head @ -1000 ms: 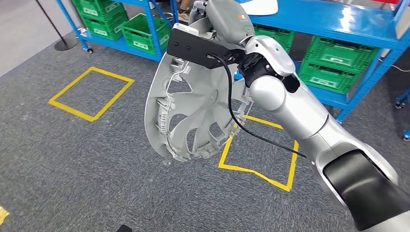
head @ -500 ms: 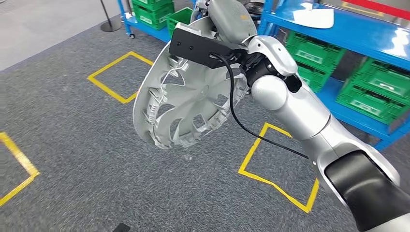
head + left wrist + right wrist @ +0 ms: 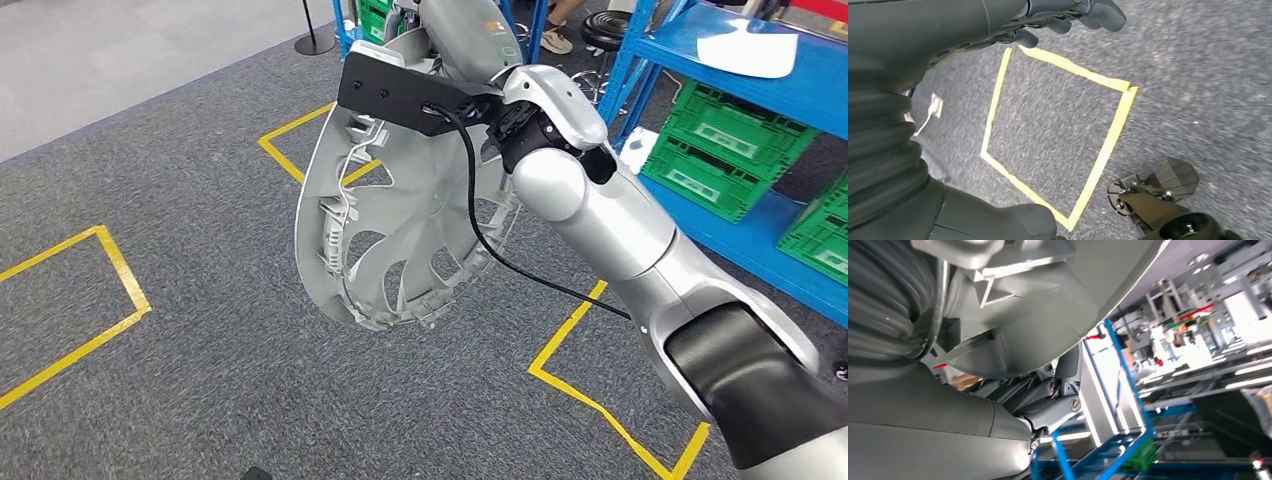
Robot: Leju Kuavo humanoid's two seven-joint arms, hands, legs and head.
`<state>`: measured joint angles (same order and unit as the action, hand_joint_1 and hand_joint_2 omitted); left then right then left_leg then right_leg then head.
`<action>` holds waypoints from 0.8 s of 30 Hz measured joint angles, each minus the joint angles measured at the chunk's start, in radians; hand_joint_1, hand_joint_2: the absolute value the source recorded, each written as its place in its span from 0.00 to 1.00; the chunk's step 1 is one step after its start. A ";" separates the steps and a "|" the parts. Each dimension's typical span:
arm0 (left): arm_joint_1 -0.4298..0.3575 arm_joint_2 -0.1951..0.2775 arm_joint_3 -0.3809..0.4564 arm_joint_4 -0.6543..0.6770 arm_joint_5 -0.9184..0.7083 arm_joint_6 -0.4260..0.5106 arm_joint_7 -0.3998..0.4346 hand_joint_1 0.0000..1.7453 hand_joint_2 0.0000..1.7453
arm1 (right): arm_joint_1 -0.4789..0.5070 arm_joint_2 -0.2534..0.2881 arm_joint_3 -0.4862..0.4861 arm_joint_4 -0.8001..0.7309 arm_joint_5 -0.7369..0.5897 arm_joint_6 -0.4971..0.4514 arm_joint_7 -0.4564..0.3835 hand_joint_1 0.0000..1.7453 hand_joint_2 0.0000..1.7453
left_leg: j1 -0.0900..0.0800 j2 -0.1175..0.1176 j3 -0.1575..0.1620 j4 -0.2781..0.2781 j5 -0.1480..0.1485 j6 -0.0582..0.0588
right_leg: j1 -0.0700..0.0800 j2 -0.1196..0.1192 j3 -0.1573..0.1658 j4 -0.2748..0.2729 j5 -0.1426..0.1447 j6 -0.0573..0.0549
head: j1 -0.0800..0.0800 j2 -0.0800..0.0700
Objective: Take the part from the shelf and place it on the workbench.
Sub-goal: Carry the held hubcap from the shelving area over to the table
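Hanging over taped floor squares [image 3: 1058, 135], left hand [image 3: 1068, 15] held nothing, fingers loosely curled. Right hand [image 3: 455, 35] gripped the part [image 3: 400, 220] by its top rim, tilted, left of blue shelf [image 3: 730, 90].

Silver arm [image 3: 620, 235], black cable [image 3: 480, 215]

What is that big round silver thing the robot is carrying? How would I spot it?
Follow the robot's silver right arm up to its right hand. Hanging from it, above the grey carpet, is the part: a big round grey plastic wheel cover. Nothing else here has its curved spokes with gaps between them.
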<state>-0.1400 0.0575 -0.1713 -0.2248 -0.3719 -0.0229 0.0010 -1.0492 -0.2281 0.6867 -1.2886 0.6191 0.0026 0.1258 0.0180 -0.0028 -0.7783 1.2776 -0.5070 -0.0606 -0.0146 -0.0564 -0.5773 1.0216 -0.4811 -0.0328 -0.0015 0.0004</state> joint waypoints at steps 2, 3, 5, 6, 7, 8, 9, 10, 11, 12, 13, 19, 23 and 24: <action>0.000 0.001 0.000 0.000 0.000 0.000 0.000 0.00 1.00 | -0.001 0.000 0.000 0.000 0.000 0.000 0.000 1.00 1.00 | 0.001 0.031 0.072 -0.130 0.055 -0.001 | 0.001 -0.025 0.003 0.003 -0.005 0.007 | 0.000 0.000; -0.001 0.002 0.000 0.000 0.000 0.000 0.000 0.00 1.00 | -0.003 0.000 0.000 0.000 0.000 0.000 0.000 1.00 1.00 | -0.001 0.050 0.108 -0.193 0.074 0.004 | 0.003 -0.037 0.004 0.005 -0.010 0.012 | 0.000 0.000; -0.002 0.002 0.000 0.000 0.000 0.000 0.000 0.00 1.00 | -0.006 0.000 0.000 0.001 0.000 0.000 0.000 1.00 1.00 | -0.007 0.067 0.138 -0.252 0.086 0.019 | 0.010 -0.055 0.007 0.007 -0.015 0.024 | 0.002 0.000; -0.002 0.002 0.000 0.000 0.000 0.000 0.000 0.00 1.00 | -0.006 0.001 0.000 0.001 0.000 0.000 0.000 1.00 1.00 | -0.008 0.054 0.137 -0.252 0.088 0.028 | 0.012 -0.065 0.009 0.006 -0.017 0.029 | 0.003 0.000; -0.001 0.002 0.000 0.000 0.000 0.000 0.000 0.00 1.00 | -0.007 0.002 0.001 0.001 0.000 0.000 0.000 1.00 1.00 | -0.007 0.041 0.136 -0.252 0.089 0.035 | 0.012 -0.071 0.011 0.004 -0.018 0.035 | 0.005 0.000; 0.001 0.002 0.000 0.001 0.000 0.000 0.000 0.00 1.00 | -0.007 0.003 0.001 0.001 0.000 0.000 0.000 1.00 1.00 | -0.006 0.029 0.135 -0.254 0.092 0.041 | 0.009 -0.059 0.012 0.009 -0.024 0.041 | 0.006 0.000; 0.001 0.002 0.000 0.001 0.000 0.000 0.000 0.00 1.00 | -0.007 0.004 0.002 0.002 0.000 0.000 0.000 1.00 1.00 | -0.004 0.018 0.136 -0.257 0.094 0.047 | 0.006 -0.036 0.004 0.029 -0.039 0.046 | 0.007 0.000; 0.000 0.002 0.000 0.001 0.000 0.000 0.000 0.00 1.00 | -0.008 0.003 0.002 0.002 0.000 0.000 0.000 1.00 1.00 | -0.002 0.007 0.136 -0.259 0.096 0.053 | 0.003 -0.004 -0.014 0.070 -0.064 0.050 | 0.008 0.000; -0.001 0.002 0.000 0.001 0.000 0.000 0.000 0.00 1.00 | -0.007 0.002 0.001 0.003 0.000 0.000 0.000 1.00 1.00 | -0.002 -0.005 0.135 -0.259 0.097 0.057 | 0.002 0.027 -0.043 0.132 -0.095 0.051 | 0.009 0.000; -0.002 0.002 0.000 0.002 0.000 0.000 0.000 0.00 1.00 | -0.006 0.001 0.002 0.004 0.000 0.000 0.000 1.00 1.00 | -0.003 -0.017 0.134 -0.259 0.098 0.060 | 0.002 0.043 -0.079 0.203 -0.124 0.051 | 0.010 0.000; -0.002 0.002 0.000 0.002 0.000 0.000 0.000 0.00 1.00 | -0.002 0.000 0.002 0.006 -0.001 0.000 0.000 1.00 1.00 | -0.004 -0.031 0.134 -0.259 0.098 0.062 | 0.003 0.050 -0.111 0.263 -0.143 0.050 | 0.011 0.000; 0.002 -0.001 0.000 0.003 0.009 0.000 -0.002 0.00 1.00 | -0.001 -0.001 0.003 0.009 0.000 0.001 0.000 1.00 1.00 | -0.004 -0.117 0.126 -0.248 0.103 0.051 | 0.008 0.117 -0.027 0.052 -0.010 0.028 | 0.012 0.000; 0.005 0.000 0.000 0.004 0.012 0.000 -0.002 0.00 1.00 | -0.005 0.002 0.003 0.009 -0.001 0.001 0.000 1.00 1.00 | 0.000 -0.154 0.114 -0.258 0.117 0.025 | 0.012 0.100 -0.012 0.010 0.004 0.015 | 0.014 0.000; 0.008 0.000 0.000 0.004 0.012 0.000 -0.002 0.00 1.00 | -0.006 0.004 0.004 0.009 0.000 0.001 0.000 1.00 1.00 | -0.002 -0.138 0.108 -0.250 0.111 0.021 | 0.010 0.087 -0.008 0.004 0.008 0.009 | 0.011 0.000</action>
<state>-0.1323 0.0580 -0.1713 -0.2204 -0.3602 -0.0229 -0.0006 -1.0550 -0.2238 0.6903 -1.2799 0.6189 0.0033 0.1259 0.0157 -0.1408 -0.6700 1.0277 -0.3961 -0.0401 -0.0048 0.0304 -0.5856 1.0251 -0.4728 -0.0239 0.0093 0.0004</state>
